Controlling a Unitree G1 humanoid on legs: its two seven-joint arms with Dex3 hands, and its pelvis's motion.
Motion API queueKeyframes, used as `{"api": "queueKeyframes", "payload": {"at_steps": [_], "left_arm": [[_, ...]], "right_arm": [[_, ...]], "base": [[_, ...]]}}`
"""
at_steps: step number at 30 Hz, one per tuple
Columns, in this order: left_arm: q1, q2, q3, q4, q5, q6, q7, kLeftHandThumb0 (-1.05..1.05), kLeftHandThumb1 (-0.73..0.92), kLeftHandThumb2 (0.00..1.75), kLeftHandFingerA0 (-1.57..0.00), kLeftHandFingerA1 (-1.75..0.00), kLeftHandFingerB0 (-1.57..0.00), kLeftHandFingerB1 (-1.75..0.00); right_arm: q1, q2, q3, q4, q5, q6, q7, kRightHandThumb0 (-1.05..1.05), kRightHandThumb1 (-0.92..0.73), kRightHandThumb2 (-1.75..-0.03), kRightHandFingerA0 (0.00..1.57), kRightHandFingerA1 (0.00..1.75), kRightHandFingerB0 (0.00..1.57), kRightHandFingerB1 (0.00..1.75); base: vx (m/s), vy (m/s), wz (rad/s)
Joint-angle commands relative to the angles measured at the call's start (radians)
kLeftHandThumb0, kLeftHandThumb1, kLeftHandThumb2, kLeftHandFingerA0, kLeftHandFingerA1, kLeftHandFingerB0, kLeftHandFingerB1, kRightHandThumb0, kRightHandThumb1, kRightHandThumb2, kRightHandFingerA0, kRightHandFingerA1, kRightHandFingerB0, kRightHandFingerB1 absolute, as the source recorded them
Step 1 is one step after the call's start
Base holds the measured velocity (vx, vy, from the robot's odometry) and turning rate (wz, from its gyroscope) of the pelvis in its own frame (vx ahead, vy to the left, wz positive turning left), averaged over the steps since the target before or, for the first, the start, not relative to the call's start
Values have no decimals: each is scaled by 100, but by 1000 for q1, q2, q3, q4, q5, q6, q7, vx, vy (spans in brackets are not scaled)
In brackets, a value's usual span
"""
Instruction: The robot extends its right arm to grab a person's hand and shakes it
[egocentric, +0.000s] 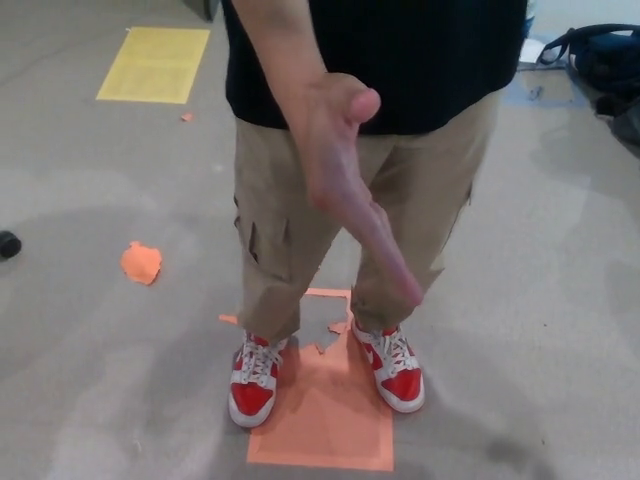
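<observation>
The person's hand (345, 180) reaches forward at picture centre, flat, fingers together pointing down-right, thumb up. Behind it stand khaki trousers (270, 230) and red shoes (255, 385) on an orange patch (325, 420). Neither robot hand shows.

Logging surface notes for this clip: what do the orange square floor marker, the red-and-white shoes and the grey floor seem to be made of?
The orange square floor marker looks like thin matte tape or paper: it lies flat, and its top edge is torn. The red-and-white shoes look like smooth leather or synthetic, with a slight sheen and white laces. The grey floor looks like matte concrete or vinyl, mottled and scuffed.
</observation>
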Motion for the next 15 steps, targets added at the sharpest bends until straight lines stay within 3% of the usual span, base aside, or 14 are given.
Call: {"api": "queueKeyframes", "payload": {"at_steps": [1, 2, 3, 4, 6, 7, 8, 9, 10, 11, 12, 14, 15], "left_arm": [[-29, 31, 55, -1, -42, -43, -15, -77, 72, 105, -15, -46, 0, -34], [-32, 30, 67, -2, -47, -44, -11, -74, 71, 107, -5, -41, -3, -32], [-36, 31, 75, -2, -47, -45, -7, -75, 71, 108, -5, -41, -3, -32], [-37, 32, 79, -2, -45, -48, -7, -75, 71, 108, -5, -41, -3, -32], [-41, 32, 82, -9, -42, -57, 4, -81, 75, 109, -11, -44, -2, -31], [-49, 31, 83, -9, -40, -55, 4, -75, 73, 109, -6, -42, -3, -32], [-54, 29, 91, -10, -48, -56, -3, -78, 91, 69, -12, -27, -9, -23], [-55, 28, 100, -10, -57, -58, -11, -78, 91, 69, -12, -27, -9, -23], [-59, 28, 102, -8, -58, -58, -8, -83, 74, 109, -12, -45, -4, -31], [-60, 28, 102, -8, -57, -58, -6, -83, 74, 109, -12, -45, -4, -31], [-61, 26, 108, -7, -63, -53, -11, -80, 90, 69, -13, -27, -8, -23], [-63, 22, 118, -6, -73, -44, -18, -80, 90, 69, -13, -27, -8, -23], [-70, 32, 119, -5, -73, -52, -22, -78, 91, 69, -13, -28, -8, -23]], "right_arm": [[-42, 9, -84, 0, 61, -30, -135, -86, -69, -103, 0, 10, 0, 8], [-26, 25, -125, -87, 84, -86, -172, -90, -70, -104, 0, 7, 0, 5], [-10, 38, -148, -175, 91, -147, -210, -92, -71, -105, 0, 7, 0, 5], [-2, 44, -154, -215, 87, -156, -221, -92, -71, -105, 0, 7, 0, 5], [81, 58, -156, -515, 43, -190, -283, -92, -73, -108, 0, 10, 0, 6], [118, 65, -155, -678, 11, -172, -299, -94, -76, -110, 0, 7, 0, 5], [151, 73, -157, -818, -6, -159, -297, -89, -69, -94, 0, 3, 0, 7], [181, 81, -161, -930, -15, -155, -292, -89, -69, -94, 0, 3, 0, 7], [223, 90, -160, -1141, -35, -148, -268, -87, -70, -90, 0, 2, 0, 6], [240, 94, -160, -1226, -43, -142, -257, -87, -70, -90, 0, 2, 0, 6], [250, 96, -161, -1311, -64, -117, -242, -87, -71, -91, 0, 5, 0, 9], [266, 100, -162, -1441, -96, -77, -217, -87, -71, -91, 0, 5, 0, 9], [249, 108, -158, -1545, -114, -35, -186, -94, -80, -113, 0, 13, 0, 12]], "base": [[0, 0, 0], [22, 16, -7], [0, 0, 0], [0, 0, 0], [0, 0, 0], [0, 0, 0], [0, 0, 0], [0, 0, 0], [0, 0, 0], [0, 0, 0], [0, 0, 0], [0, 0, 0], [0, 0, 0]]}}
